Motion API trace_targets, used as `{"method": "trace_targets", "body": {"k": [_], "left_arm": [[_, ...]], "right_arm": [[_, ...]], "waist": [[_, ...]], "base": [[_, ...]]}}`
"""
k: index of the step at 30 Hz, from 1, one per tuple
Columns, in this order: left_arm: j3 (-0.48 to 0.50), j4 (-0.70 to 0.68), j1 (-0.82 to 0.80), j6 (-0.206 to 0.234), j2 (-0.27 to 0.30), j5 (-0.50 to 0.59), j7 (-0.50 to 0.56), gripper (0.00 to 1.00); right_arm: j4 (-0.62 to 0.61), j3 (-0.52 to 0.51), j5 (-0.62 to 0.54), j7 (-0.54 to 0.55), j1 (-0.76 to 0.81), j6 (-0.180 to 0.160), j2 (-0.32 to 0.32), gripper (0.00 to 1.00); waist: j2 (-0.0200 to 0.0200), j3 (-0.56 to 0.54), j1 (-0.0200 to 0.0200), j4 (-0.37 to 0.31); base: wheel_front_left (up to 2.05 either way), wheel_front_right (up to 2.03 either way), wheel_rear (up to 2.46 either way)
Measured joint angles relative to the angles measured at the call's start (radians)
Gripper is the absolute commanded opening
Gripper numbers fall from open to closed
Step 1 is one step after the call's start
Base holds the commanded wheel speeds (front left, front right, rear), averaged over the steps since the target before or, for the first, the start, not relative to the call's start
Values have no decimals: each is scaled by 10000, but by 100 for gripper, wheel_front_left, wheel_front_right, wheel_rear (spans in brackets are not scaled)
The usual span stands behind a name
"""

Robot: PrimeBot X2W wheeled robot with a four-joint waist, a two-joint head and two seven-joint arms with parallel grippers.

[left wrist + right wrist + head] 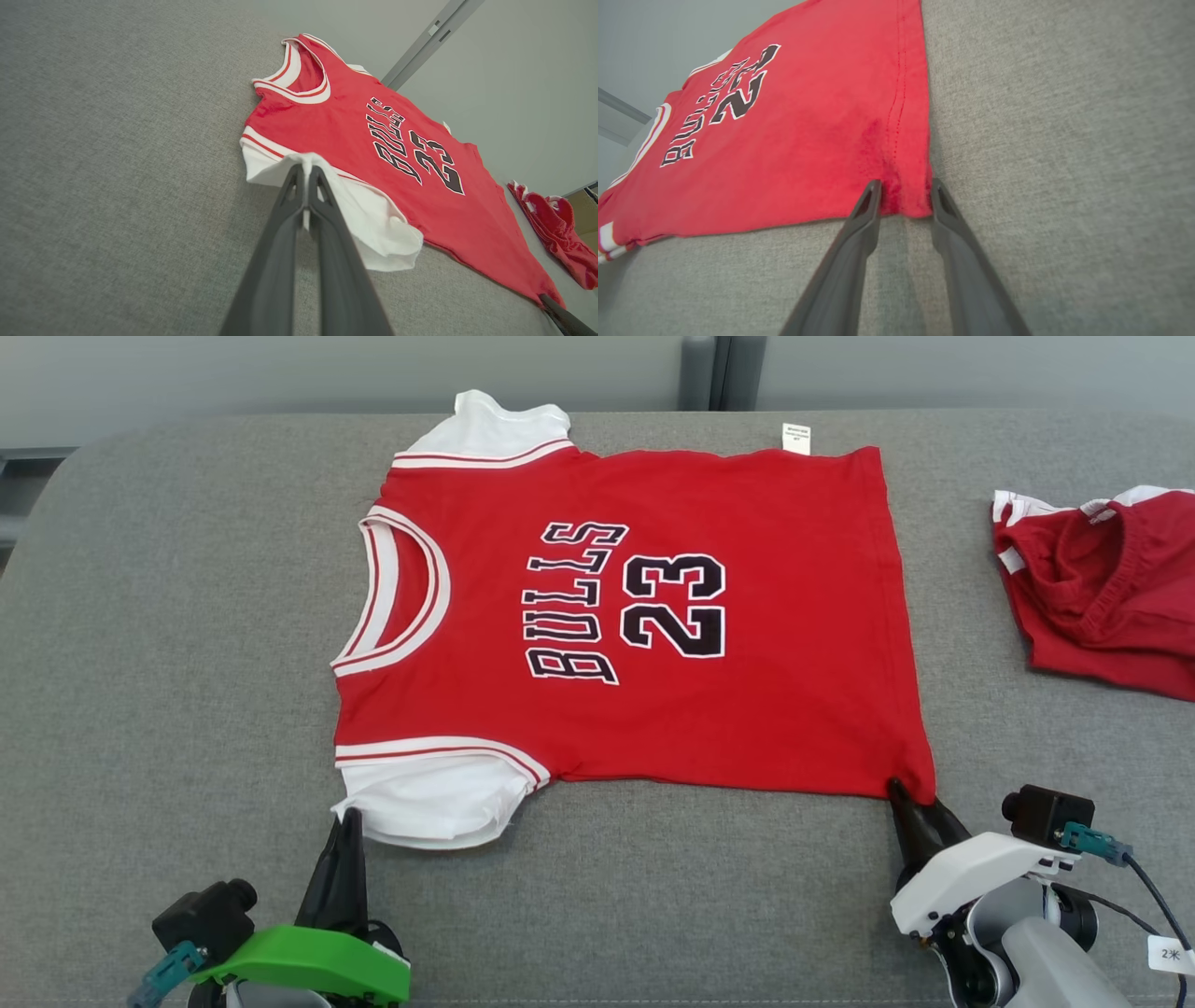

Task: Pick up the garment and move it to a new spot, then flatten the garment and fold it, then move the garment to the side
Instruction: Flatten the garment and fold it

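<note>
While the left gripper (pixel 306 171) clamps the shirt (pixel 794 663) by its sleeve (pixel 373 219), the right gripper (pixel 903 187) straddles the hem corner (pixel 908 203), jaws apart, and should pinch it before folding.

- Left third of tabletop (pixel 168 644) bare: wide passage from near edge up to far-left corner.
- Jersey (pixel 766 644) spread flat over middle; far sleeve at far edge, wall (pixel 280 373) just behind.
- Bare lane between jersey and crumpled red shorts (pixel 1102 597) at right edge.
- Near-edge strip free between left hand (pixel 349 817) and right hand (pixel 910 798), both at jersey's near border.
</note>
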Motion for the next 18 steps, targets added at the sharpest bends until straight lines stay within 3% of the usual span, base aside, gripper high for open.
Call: {"method": "trace_targets", "body": {"k": [3,6,8,18], "left_arm": [[2,-77,0,10,0,2,-2,0],[8,-117,0,10,0,2,-4,0],[27,-190,0,10,-2,2,-86,0],[407,-1152,-693,10,0,155,-121,0]], "right_arm": [[127,2,2,0,-66,4,0,42],[213,2,2,-2,-117,81,-2,22],[238,15,2,-25,-181,90,-4,0],[-320,232,25,-113,-1153,263,-48,0]], "waist": [[0,5,0,3],[0,11,0,-8],[0,20,0,-28],[0,256,0,-199]], "base": [[0,0,0],[0,0,0],[0,0,0],[0,0,0]]}}
